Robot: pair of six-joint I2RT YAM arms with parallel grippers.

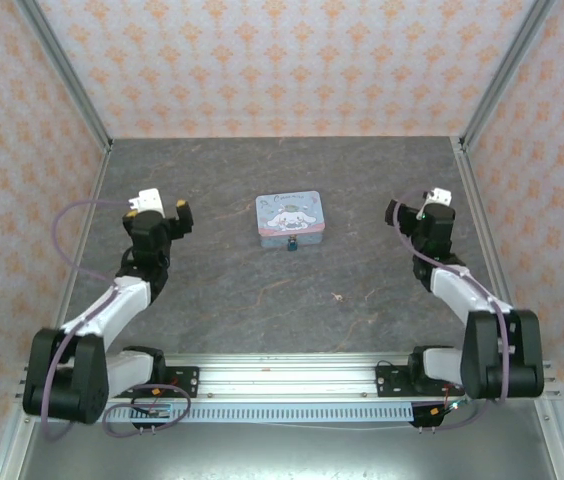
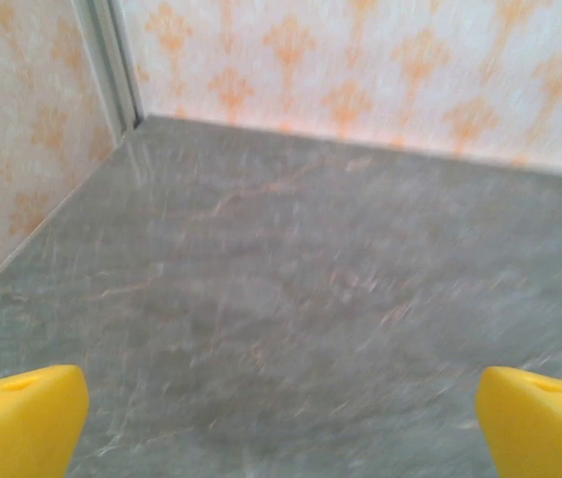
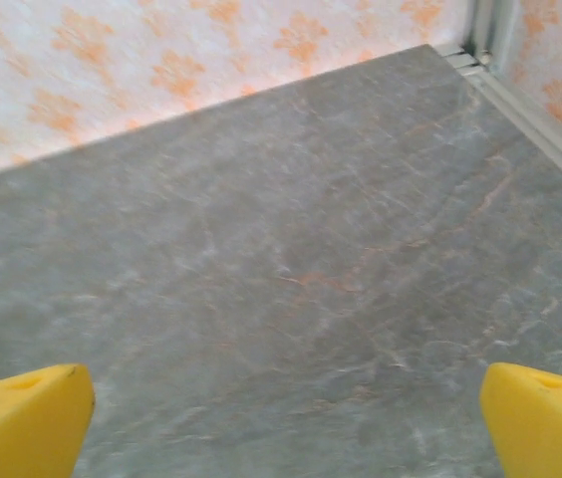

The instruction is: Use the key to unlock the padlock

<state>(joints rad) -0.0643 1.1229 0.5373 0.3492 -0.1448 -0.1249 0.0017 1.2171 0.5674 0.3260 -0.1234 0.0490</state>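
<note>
Since left gripper and right gripper both stand spread, empty, well clear of padlock by tin: approach key low, pinch its head squarely, steady padlock first.

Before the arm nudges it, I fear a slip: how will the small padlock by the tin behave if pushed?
The padlock looks tiny and compact, so probably stiff and light. On the flat table it would likely slide, not roll. Close to the tin, it may push that too.

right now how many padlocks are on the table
1: the padlock sits just in front of the cartoon tin, mid-table. Another could be hidden inside the tin.
</note>
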